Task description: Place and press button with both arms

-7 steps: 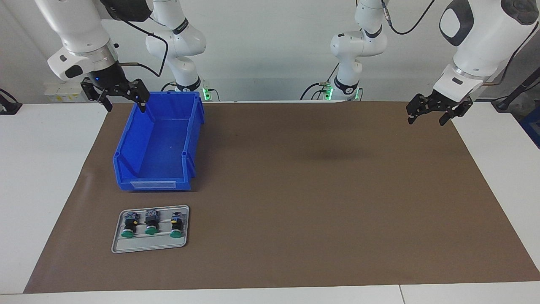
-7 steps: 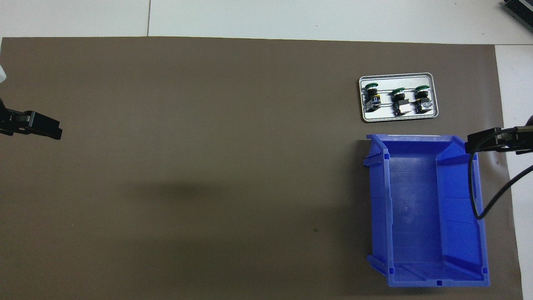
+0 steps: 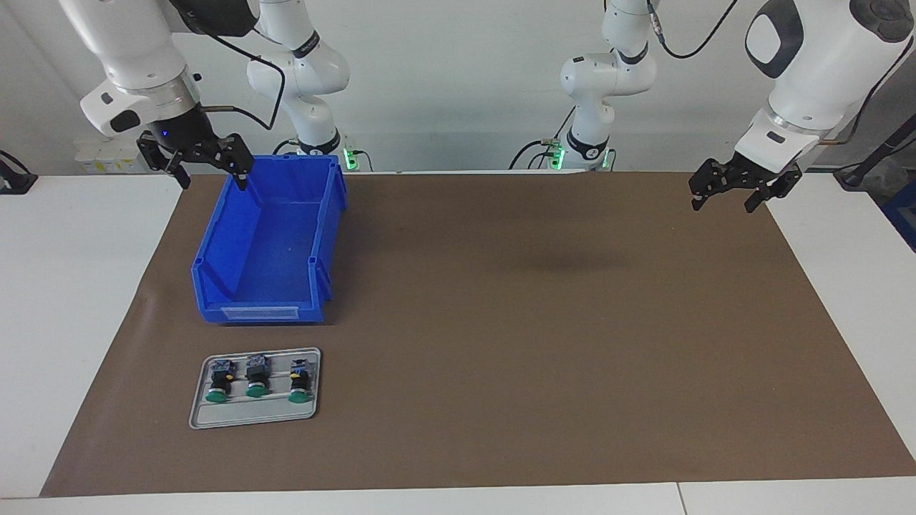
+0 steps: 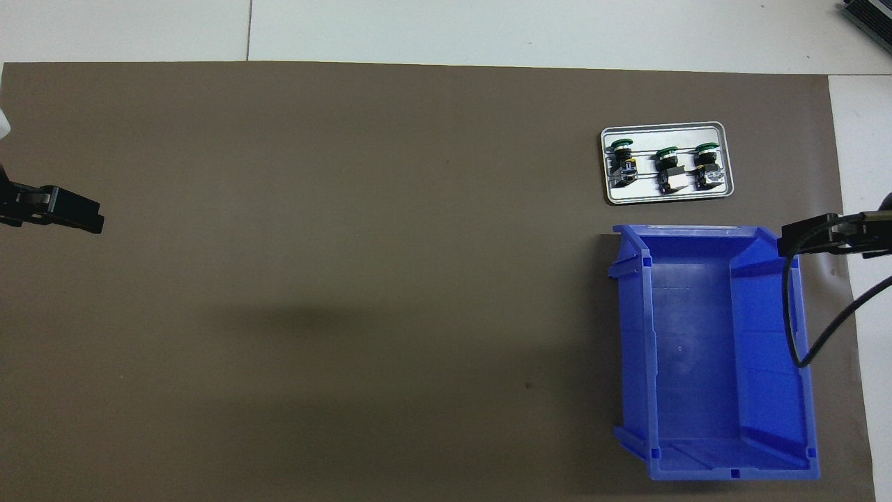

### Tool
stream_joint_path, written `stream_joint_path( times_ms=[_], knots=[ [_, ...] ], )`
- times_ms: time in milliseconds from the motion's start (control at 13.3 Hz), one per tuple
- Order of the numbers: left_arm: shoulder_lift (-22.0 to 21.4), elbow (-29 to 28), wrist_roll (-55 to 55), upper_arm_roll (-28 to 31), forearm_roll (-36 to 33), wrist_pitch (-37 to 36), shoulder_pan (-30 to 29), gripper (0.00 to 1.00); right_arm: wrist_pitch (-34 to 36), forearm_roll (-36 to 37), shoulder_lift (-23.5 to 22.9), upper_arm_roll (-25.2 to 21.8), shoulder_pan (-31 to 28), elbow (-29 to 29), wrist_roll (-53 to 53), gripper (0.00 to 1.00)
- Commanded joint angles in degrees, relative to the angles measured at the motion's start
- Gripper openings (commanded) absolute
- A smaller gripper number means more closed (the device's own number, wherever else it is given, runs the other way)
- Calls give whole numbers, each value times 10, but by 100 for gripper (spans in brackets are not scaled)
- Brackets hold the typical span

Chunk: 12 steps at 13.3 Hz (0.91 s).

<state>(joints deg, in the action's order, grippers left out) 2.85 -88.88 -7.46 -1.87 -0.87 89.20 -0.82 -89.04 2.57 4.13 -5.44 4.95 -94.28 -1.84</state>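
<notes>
Three look-alike green-capped buttons (image 3: 256, 380) (image 4: 667, 166) lie in a row on a small grey tray (image 3: 215, 415) (image 4: 665, 196), farther from the robots than the blue bin. My right gripper (image 3: 214, 179) hangs open and holding nothing above the rim of the bin's wall toward the right arm's end of the table. In the overhead view only one of its fingers (image 4: 812, 236) shows. My left gripper (image 3: 723, 204) hangs open and holding nothing over the brown mat's edge at the left arm's end; in the overhead view one of its fingers (image 4: 73, 213) shows. Neither gripper touches a button.
An open blue bin (image 3: 215, 247) (image 4: 631, 335) with nothing in it stands on the brown mat (image 3: 537, 322), between the tray and the robots. A black cable (image 4: 794, 314) from the right arm hangs over the bin. White table borders the mat on all sides.
</notes>
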Motion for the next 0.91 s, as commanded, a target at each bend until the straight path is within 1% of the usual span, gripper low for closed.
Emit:
stream_joint_path(
  times_ms=[0, 226, 302, 453, 603, 754, 830],
  knots=[
    [-18, -23, -3, -1, -9, 14, -1, 100, -28, -4, 10, 5, -5, -13, 11, 100],
    [-18, -23, -3, -1, -9, 14, -1, 100, -33, -4, 7, 5, -11, -12, 10, 100],
    [-18, -23, -3, -1, -9, 14, -1, 100, -42, -3, -1, 5, -14, -4, 10, 100],
    [-18, -23, -3, -1, -9, 14, -1, 100, -66, -5, -49, 4, -16, 40, 10, 100],
    [-18, -23, -3, -1, -9, 14, -1, 100, -117, -9, -96, 4, -17, 57, 14, 100],
    [-18, -23, -3, -1, -9, 14, -1, 100, -178, -24, -176, 4, -21, 102, 25, 100],
    [-18, -23, -3, -1, -9, 14, -1, 100, -215, -28, -212, 6, -20, 104, 25, 100]
  ],
)
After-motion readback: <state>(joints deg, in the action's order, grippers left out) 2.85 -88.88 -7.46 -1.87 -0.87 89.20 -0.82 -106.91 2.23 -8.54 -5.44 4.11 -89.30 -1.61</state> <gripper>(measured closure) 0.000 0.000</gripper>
